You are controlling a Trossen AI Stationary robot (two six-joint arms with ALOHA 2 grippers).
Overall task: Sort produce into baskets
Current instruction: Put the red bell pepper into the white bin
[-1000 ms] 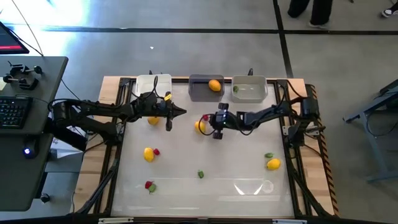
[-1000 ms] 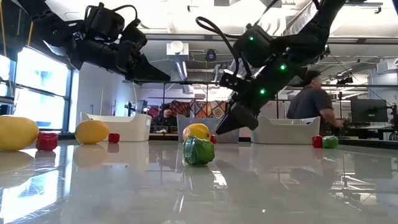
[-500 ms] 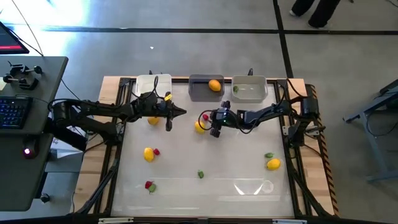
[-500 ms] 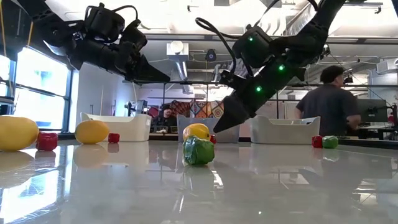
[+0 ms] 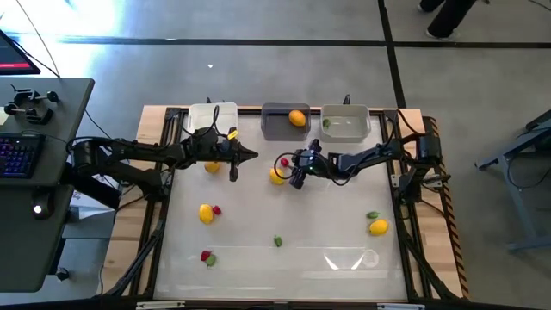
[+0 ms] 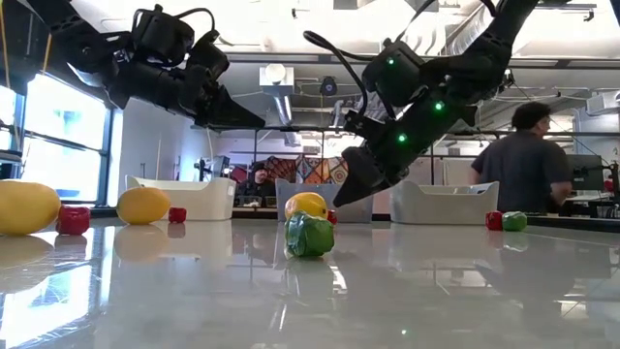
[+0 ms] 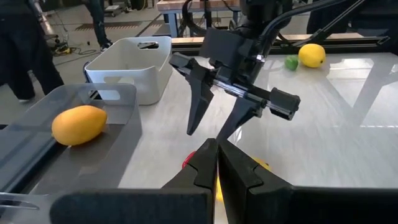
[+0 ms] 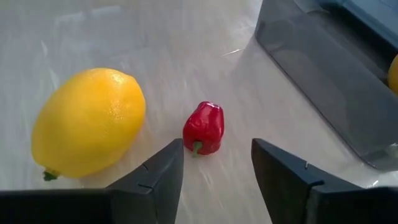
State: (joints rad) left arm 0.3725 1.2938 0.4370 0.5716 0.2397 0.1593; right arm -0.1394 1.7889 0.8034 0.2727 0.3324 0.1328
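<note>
My right gripper (image 5: pixel 290 175) is open and empty just above the table's middle. In its wrist view its gripper (image 8: pixel 214 163) has its fingers on either side of a small red pepper (image 8: pixel 204 127), apart from it. A yellow lemon (image 8: pixel 87 121) lies on the table beside the pepper. My left gripper (image 5: pixel 251 156) is shut and empty, held high to the left of them (image 6: pixel 260 123). The white basket (image 5: pixel 213 118), the dark grey basket (image 5: pixel 280 127) with an orange fruit (image 5: pixel 297 118) and the light grey basket (image 5: pixel 349 127) with a green bit (image 5: pixel 327 123) stand along the far edge.
Loose produce lies about the table: a lemon (image 5: pixel 212 166) under my left arm, a lemon and red bit (image 5: pixel 206 213), a red and green pair (image 5: pixel 207 257), a green pepper (image 5: pixel 277 242), a lemon with a green bit (image 5: pixel 378 227). A person (image 6: pixel 523 155) is behind the table.
My right gripper has gone a little toward the table's left edge, closer to the lemon and the red pepper, still open. The person behind the table has walked toward the right.
</note>
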